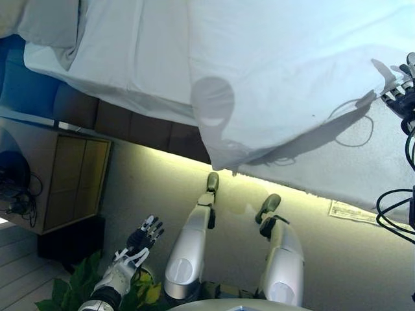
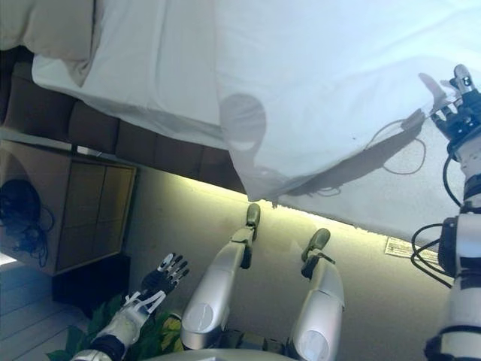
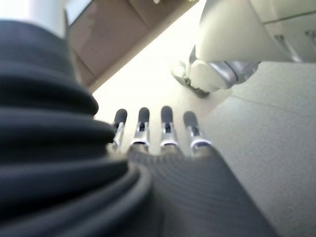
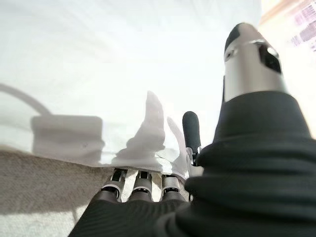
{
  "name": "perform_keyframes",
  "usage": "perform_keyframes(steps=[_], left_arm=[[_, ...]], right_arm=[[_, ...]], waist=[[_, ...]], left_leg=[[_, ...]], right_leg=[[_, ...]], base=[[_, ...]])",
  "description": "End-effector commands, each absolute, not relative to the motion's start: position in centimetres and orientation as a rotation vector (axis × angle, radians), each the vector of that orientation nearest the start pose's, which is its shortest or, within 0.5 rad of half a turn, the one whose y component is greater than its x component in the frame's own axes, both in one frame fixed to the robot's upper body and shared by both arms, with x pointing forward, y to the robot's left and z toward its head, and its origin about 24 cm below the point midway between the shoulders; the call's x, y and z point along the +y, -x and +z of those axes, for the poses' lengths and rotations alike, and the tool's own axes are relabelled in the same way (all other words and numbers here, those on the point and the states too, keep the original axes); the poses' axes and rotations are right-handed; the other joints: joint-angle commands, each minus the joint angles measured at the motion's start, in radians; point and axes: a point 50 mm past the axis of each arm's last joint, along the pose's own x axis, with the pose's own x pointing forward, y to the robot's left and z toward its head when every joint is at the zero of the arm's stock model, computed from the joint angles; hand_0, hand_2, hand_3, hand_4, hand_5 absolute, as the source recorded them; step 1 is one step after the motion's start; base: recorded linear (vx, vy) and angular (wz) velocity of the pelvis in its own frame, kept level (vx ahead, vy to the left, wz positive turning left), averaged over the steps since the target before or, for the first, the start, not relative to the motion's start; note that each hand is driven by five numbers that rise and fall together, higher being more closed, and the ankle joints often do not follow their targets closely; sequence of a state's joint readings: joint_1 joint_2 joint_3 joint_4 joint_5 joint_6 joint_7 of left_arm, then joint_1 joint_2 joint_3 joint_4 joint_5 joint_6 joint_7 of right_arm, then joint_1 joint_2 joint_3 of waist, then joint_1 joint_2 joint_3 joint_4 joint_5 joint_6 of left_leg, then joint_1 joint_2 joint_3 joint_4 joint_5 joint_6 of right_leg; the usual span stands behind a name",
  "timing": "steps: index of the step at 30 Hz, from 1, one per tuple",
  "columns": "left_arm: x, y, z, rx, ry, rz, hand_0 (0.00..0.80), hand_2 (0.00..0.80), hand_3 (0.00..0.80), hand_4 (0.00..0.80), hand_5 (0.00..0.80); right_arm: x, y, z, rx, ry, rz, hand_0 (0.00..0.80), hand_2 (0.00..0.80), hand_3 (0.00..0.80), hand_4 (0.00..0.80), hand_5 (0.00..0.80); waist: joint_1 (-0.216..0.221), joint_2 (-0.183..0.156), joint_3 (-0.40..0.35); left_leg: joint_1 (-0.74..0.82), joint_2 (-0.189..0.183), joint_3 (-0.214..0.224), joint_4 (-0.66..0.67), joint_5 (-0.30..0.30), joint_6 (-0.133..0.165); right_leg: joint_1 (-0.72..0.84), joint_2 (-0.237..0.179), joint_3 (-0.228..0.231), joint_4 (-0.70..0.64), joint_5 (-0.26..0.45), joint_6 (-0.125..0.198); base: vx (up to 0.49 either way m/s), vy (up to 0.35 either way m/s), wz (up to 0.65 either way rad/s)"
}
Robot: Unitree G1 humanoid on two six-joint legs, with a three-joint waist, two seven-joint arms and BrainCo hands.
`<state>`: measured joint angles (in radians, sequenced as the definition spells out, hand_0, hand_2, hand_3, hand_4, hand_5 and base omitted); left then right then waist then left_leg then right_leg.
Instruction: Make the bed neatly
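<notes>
The robot's right hand point(image 2: 456, 113) is raised at the right side of the head views, its fingers point(image 4: 140, 180) spread at the edge of a white fabric duvet point(image 1: 285, 78), not yet pinching a fold of the cloth. The duvet hangs off the side of the bed, its lower corner drooping over the pale carpeted floor point(image 1: 337, 259). It spreads across the white-sheeted bed point(image 1: 123, 58), with a grey-white pillow point(image 1: 48, 23) at the far left. The left hand point(image 1: 146, 234) hangs low beside the robot, fingers straight and spread, holding nothing, above a green leafy plant point(image 1: 74, 285). A wooden bedside cabinet point(image 1: 68, 181) stands by the bed.
</notes>
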<state>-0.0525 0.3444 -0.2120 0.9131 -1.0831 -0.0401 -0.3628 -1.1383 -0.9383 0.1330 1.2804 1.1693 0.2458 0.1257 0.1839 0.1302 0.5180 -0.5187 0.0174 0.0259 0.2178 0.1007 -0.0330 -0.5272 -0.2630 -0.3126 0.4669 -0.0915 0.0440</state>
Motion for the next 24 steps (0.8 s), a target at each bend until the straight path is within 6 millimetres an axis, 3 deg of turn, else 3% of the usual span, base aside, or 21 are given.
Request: perform_keyframes(steps=[1,2,3,9,24], left_arm=[[26.0,-15.4,-11.3,0.678,0.645,0.186,0.0,0.0,0.0,0.0,0.0],[26.0,-15.3,-11.3,0.677,0.647,0.19,0.0,0.0,0.0,0.0,0.0],[26.0,-15.3,-11.3,0.674,0.649,0.193,0.0,0.0,0.0,0.0,0.0],[26.1,-15.2,-11.2,0.667,0.645,0.199,0.0,0.0,0.0,0.0,0.0],[26.2,-15.3,-11.1,0.65,0.643,0.194,0.0,0.0,0.0,0.0,0.0]], right_arm=[[-39.3,-33.9,29.0,-0.269,-0.456,-0.329,0.427,0.427,0.427,0.427,0.427],[-39.2,-34.0,29.3,-0.289,-0.451,-0.33,0.715,0.715,0.715,0.715,0.715],[-39.1,-34.0,29.6,-0.303,-0.446,-0.323,0.8,0.8,0.8,0.8,0.8],[-38.1,-34.3,30.5,-0.367,-0.412,-0.236,0.8,0.8,0.8,0.8,0.8],[-37.7,-34.5,29.8,-0.357,-0.403,-0.172,0.8,0.8,0.8,0.8,0.8]], waist=[[0.014,-0.013,0.002],[0.014,-0.011,0.002],[0.015,-0.009,0.002],[0.017,-0.001,0.002],[0.016,-0.001,0.002]], left_leg=[[0.017,0.057,0.028,0.031,-0.069,-0.025],[0.017,0.056,0.028,0.029,-0.068,-0.025],[0.018,0.055,0.028,0.026,-0.067,-0.025],[0.006,0.049,0.032,0.016,-0.059,-0.026],[0.036,0.049,0.043,-0.013,-0.055,-0.031]], right_leg=[[0.014,-0.012,0.029,0.013,0.002,0.064],[0.015,-0.011,0.029,0.012,0.001,0.064],[0.015,-0.011,0.028,0.011,0.0,0.064],[0.003,-0.014,0.025,0.007,0.004,0.066],[0.033,-0.015,0.019,-0.035,0.018,0.075]], base=[[0.0,0.0,0.0],[0.0,0.0,0.0],[0.0,0.0,0.0],[-0.02,0.006,0.0],[-0.021,0.004,0.0]])
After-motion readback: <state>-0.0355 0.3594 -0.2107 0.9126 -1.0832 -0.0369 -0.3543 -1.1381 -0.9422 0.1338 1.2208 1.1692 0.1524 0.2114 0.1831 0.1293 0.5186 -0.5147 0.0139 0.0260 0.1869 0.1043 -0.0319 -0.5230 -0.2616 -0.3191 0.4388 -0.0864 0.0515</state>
